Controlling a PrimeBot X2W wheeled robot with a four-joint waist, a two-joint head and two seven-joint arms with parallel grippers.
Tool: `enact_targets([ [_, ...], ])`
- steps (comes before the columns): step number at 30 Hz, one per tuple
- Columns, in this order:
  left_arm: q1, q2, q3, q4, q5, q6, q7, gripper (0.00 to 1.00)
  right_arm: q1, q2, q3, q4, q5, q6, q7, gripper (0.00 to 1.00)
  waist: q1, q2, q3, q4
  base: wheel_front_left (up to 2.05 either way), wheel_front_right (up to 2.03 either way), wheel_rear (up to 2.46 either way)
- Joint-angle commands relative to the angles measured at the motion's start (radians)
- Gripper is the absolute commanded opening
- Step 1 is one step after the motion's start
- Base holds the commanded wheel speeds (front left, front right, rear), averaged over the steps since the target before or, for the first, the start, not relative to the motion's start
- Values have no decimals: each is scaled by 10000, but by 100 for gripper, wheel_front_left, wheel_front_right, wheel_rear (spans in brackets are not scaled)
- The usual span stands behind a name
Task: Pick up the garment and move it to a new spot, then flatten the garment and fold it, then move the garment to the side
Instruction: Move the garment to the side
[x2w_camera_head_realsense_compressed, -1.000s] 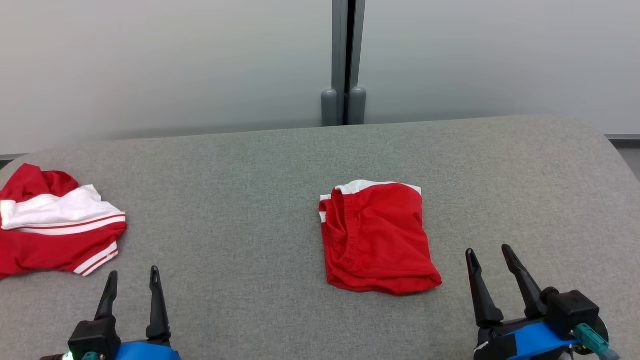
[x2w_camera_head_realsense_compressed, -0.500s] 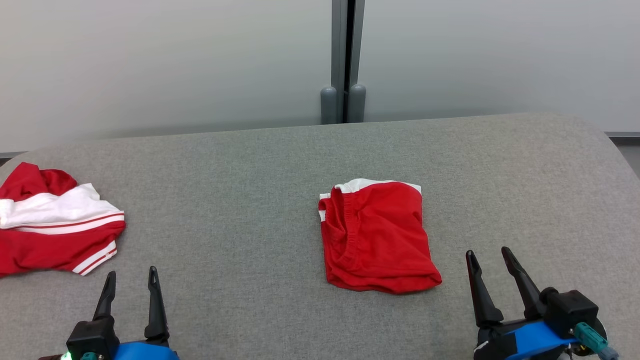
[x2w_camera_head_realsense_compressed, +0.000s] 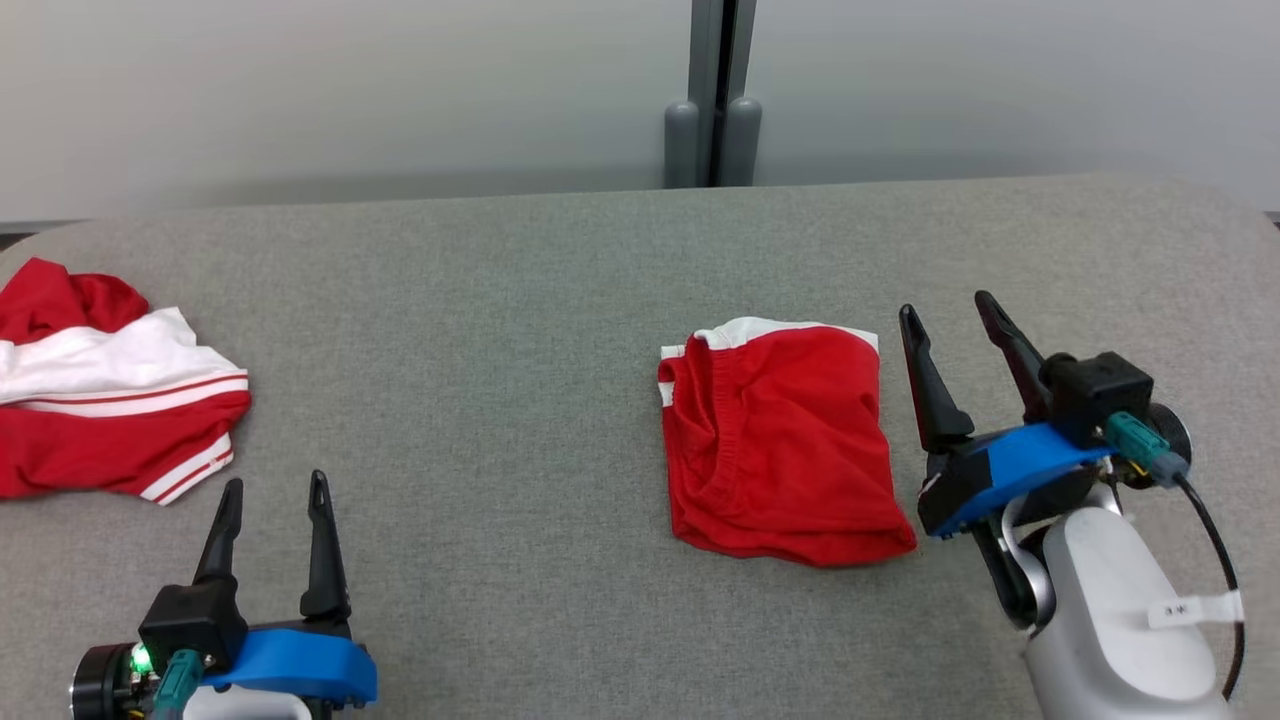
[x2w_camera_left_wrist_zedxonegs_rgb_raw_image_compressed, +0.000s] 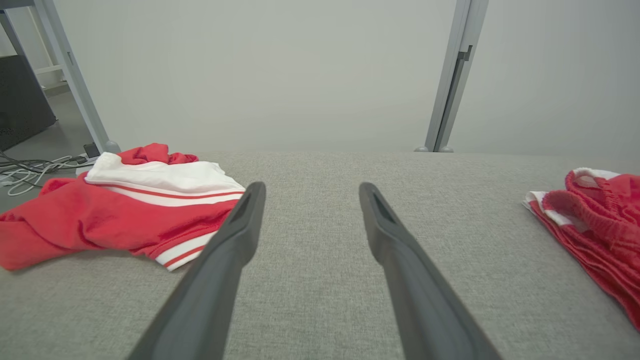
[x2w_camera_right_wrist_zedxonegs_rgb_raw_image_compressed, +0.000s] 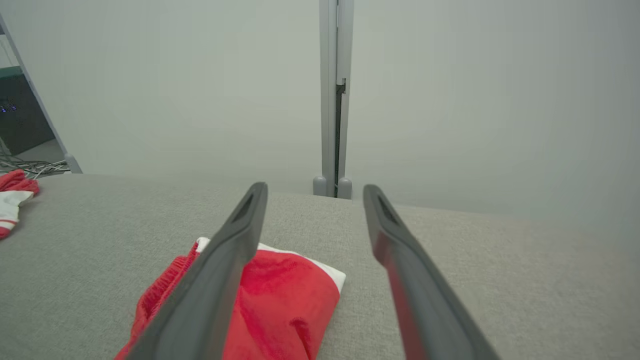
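A: Head view: folded red shorts (x2w_camera_head_realsense_compressed: 783, 445) lie a little right of centre on the grey desk (x2w_camera_head_realsense_compressed: 500, 330), waistband to the left, white trim at the far edge. Right gripper (x2w_camera_head_realsense_compressed: 948, 308) stands just beside the shorts' right edge, jaws spread, nothing between them. Left gripper (x2w_camera_head_realsense_compressed: 276, 483) is near the front left, also spread and empty, well apart from the shorts.

B: Step in hand?

A: Judged: folding looks done, so this is the approach for the last step, moving the garment to the side. A second red-and-white garment (x2w_camera_head_realsense_compressed: 110, 390) sits crumpled at the far left, untouched.

B: Next move needs?

A: Probably the right gripper lowering onto the near-right edge and pinching all layers together, or the fold will open when dragged. Right wrist view puts the shorts (x2w_camera_right_wrist_zedxonegs_rgb_raw_image_compressed: 280, 300) under and left of the left finger, so a small shift leftward seems needed.

B: Change from earlier frames?

A: Right gripper has advanced from the front right corner to alongside the shorts. Whole picture shifted too, so the head camera moved; the shorts themselves look unmoved.
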Motion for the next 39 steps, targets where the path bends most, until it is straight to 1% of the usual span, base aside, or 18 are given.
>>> enact_targets([
  [1, -192, 2, -26, -28, -70, 7, -46, 100, -352, 3, 48, 349, -112, 3, 105, 100, -1, -2, 219, 161, 0, 0, 0],
  [4, -374, -12, -45, -28, -88, 18, -46, 100, -812, 28, 104, 1264, -240, 1, 316, 100, -1, -2, 474, 289, 0, 0, 0],
  [13, -783, -46, -127, -57, -142, 40, -46, 100, -1469, 101, -268, 3708, -407, 1, 118, 100, -1, -2, 1117, 625, 0, 0, 0],
  [19, -815, -66, -112, -77, -120, 54, -46, 100, -1692, 143, -238, 4922, -95, 1, -148, 100, -1, -2, 1299, 658, 0, 0, 0],
  [20, -815, -66, -112, -77, -120, 54, -46, 100, -1692, 143, -238, 4922, -95, 1, -148, 100, -1, -2, 1299, 658, 0, 0, 0],
  [23, -894, -71, -146, -37, -110, 49, -46, 100, -1733, 151, 231, 5401, 558, 3, -238, 100, -1, -2, 1338, 674, 0, 0, 0],
  [27, -977, -79, -187, 16, -121, 31, -46, 100, -1802, 162, 1067, 5664, 1581, 3, -401, 100, -1, -2, 1367, 657, 0, 0, 0],
  [29, -993, -84, -206, 11, -128, 20, -46, 100, -1863, 162, 1363, 5799, 1805, 3, -456, 100, -1, -2, 1393, 640, 0, 0, 0],
  [30, -1012, -82, -214, 5, -130, 13, -46, 100, -1900, 165, 1505, 5874, 1930, 3, -473, 47, -1, -2, 1405, 635, 0, 0, 0],
  [31, -1025, -81, -213, 4, -134, 10, -46, 100, -1969, 171, 1623, 5948, 2019, 3, -505, 33, -1, -2, 1416, 627, 0, 0, 0],
  [32, -1033, -78, -210, 0, -140, 9, -46, 100, -2048, 173, 1707, 6007, 2043, 3, -533, 0, -1, -2, 1427, 616, 0, 0, 0],
  [35, -1026, -85, -194, -14, -153, 13, -46, 100, -2350, 157, 1651, 6093, 1770, 1, -664, 0, -1, -2, 1444, 571, 0, 0, 0],
  [39, -968, -89, -160, -153, -181, 16, -46, 100, -2754, -279, 1533, 5894, 1007, 0, -742, 0, -1, -2, 1485, 481, 0, 0, 0],
])
